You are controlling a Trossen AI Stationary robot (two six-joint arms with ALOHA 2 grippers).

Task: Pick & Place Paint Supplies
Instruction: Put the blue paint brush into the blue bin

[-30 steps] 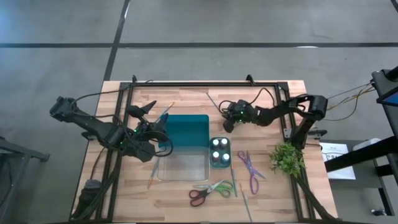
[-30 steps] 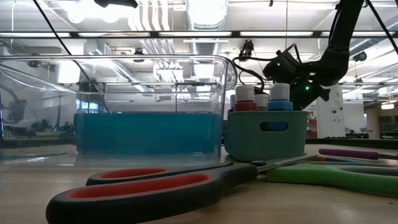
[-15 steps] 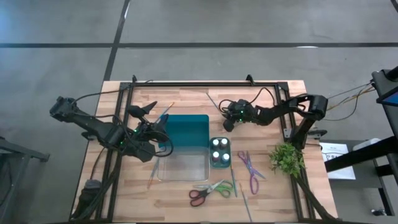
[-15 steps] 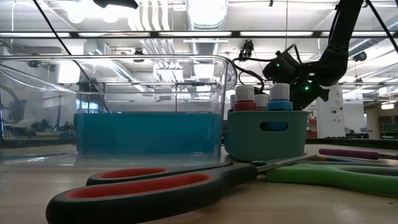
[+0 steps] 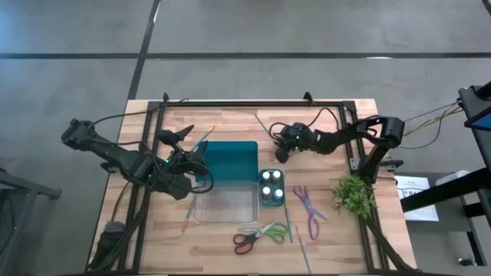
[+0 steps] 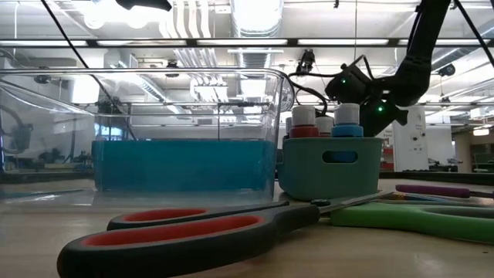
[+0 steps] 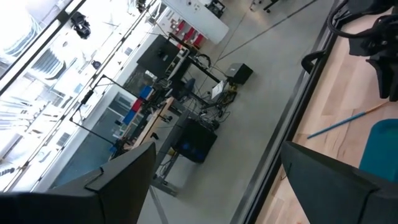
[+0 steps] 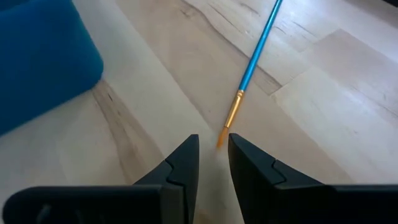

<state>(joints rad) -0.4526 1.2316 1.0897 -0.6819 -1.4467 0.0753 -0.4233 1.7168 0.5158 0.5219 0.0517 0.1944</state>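
Note:
My right gripper is low over the table's far middle, open by a narrow gap. The orange bristle tip of a blue-handled brush lies on the wood just ahead of that gap, untouched. My left gripper is wide open, raised beside the teal container's left edge, near another blue brush. White-capped paint bottles stand in a small teal cup. The red-green scissors and purple scissors lie flat near the front, with thin brushes beside them.
A teal container and a clear tub sit mid-table. A green plant sprig lies at the right edge. A black frame rail runs along the far edge. Another brush lies left of the tub.

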